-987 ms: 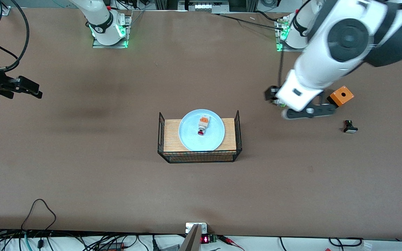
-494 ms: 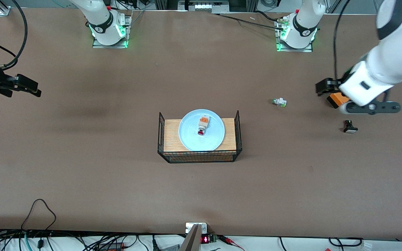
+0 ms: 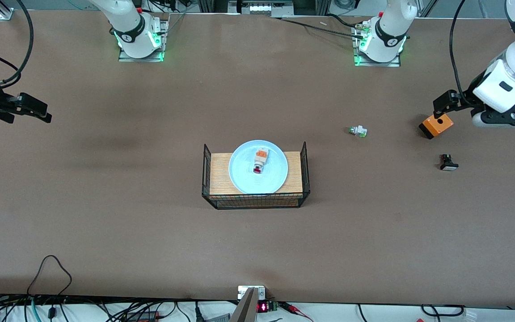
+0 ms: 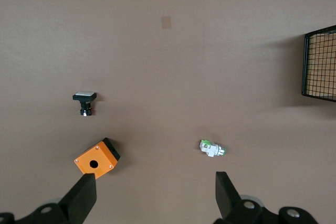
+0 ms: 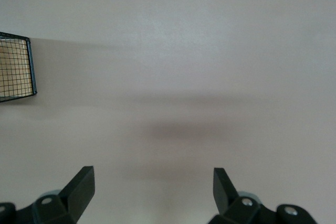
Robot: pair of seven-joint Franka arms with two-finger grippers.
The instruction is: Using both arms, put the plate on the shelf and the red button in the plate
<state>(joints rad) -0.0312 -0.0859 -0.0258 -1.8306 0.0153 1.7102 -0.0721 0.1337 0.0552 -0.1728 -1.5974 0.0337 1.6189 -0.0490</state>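
The pale light-blue plate [image 3: 242, 176] lies on a wooden board in a black wire basket [image 3: 255, 201] at mid-table. The red button [image 3: 259, 161], white with an orange band and red tip, lies on the plate. My left gripper [image 4: 155, 198] is open and empty, high over the table at the left arm's end, between an orange box and a green-tipped part. My right gripper [image 5: 152, 192] is open and empty over bare table at the right arm's end. Both are well away from the basket.
An orange box with a black hole [image 3: 436, 125] [image 4: 96, 158], a white part with a green tip [image 3: 358, 131] [image 4: 211, 149] and a small black button with a white cap [image 3: 449, 163] [image 4: 84, 102] lie toward the left arm's end. The basket's corner shows in both wrist views [image 4: 320, 64] [image 5: 16, 66].
My left arm has swung from over the green-tipped part toward the left arm's end of the table. The right arm has barely shifted. Plate and red button have not moved.
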